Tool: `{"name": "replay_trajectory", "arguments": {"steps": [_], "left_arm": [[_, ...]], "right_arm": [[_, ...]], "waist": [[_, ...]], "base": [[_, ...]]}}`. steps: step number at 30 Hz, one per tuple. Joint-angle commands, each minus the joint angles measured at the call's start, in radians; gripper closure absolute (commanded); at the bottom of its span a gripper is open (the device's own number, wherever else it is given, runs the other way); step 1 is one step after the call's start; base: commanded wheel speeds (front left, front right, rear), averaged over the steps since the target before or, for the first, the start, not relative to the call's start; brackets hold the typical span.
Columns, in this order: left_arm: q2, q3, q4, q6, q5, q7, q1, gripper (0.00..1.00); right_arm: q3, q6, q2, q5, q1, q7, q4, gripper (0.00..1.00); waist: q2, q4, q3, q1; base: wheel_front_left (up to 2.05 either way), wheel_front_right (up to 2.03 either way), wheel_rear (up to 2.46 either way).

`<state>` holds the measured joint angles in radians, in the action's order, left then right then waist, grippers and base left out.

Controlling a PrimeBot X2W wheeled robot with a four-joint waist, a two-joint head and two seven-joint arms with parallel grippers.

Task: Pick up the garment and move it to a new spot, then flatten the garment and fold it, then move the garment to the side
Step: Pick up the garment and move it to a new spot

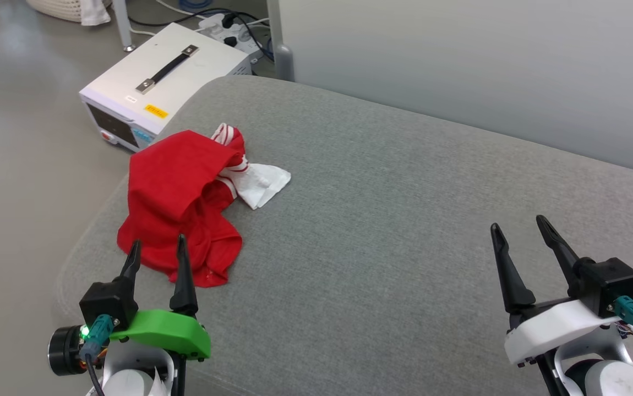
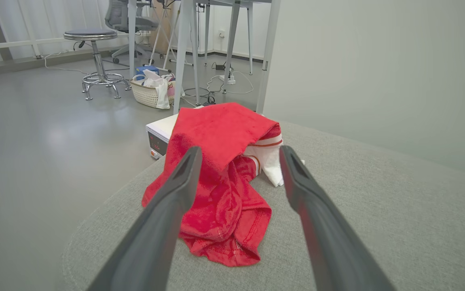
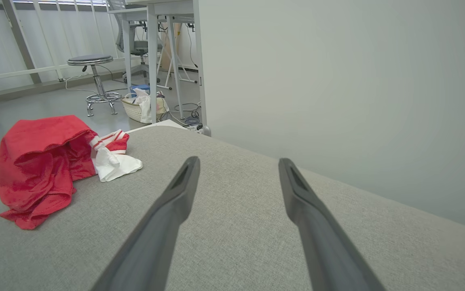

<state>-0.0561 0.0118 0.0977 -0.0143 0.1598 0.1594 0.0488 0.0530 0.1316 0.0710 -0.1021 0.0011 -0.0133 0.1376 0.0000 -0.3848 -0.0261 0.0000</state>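
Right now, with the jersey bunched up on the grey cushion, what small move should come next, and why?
Probably ease the left gripper forward and down onto the near red edge of the garment. The garment lies crumpled near the cushion's left edge, just ahead of that gripper's open fingers, and nothing holds it. The right gripper, also open, sits far off over bare cushion.

Grey workroom around a rounded grey fabric cushion (image 1: 404, 220)
A pale grey partition panel (image 1: 487, 66) stands behind it. On the glossy grey floor (image 1: 19, 137) beside it sits a white box-shaped unit with a black strap handle (image 1: 206, 60); farther off stand a chrome-based round stool (image 2: 90, 34), a pale woven basket (image 2: 141, 95) and white table legs (image 2: 182, 52).
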Motion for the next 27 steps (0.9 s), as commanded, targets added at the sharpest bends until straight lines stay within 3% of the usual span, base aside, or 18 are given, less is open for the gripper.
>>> {"name": "replay_trajectory", "arguments": {"steps": [1, 27], "left_arm": [[0.004, 0.004, 0.007, -0.002, 0.009, 0.010, 0.015, 0.00], [0.005, -0.002, 0.068, -0.009, 0.056, 0.064, 0.043, 0.00]], "right_arm": [[0.005, -0.001, 0.005, -0.010, 0.001, -0.001, 0.009, 0.00], [0.031, -0.001, 0.027, -0.048, 0.000, 0.003, 0.064, 0.00]], "waist": [[0.0000, -0.060, -0.003, 0.0000], [0.0000, -0.189, -0.019, 0.0000]], "base": [[0.00, 0.00, 0.00], [-0.03, -0.03, -0.03]]}}
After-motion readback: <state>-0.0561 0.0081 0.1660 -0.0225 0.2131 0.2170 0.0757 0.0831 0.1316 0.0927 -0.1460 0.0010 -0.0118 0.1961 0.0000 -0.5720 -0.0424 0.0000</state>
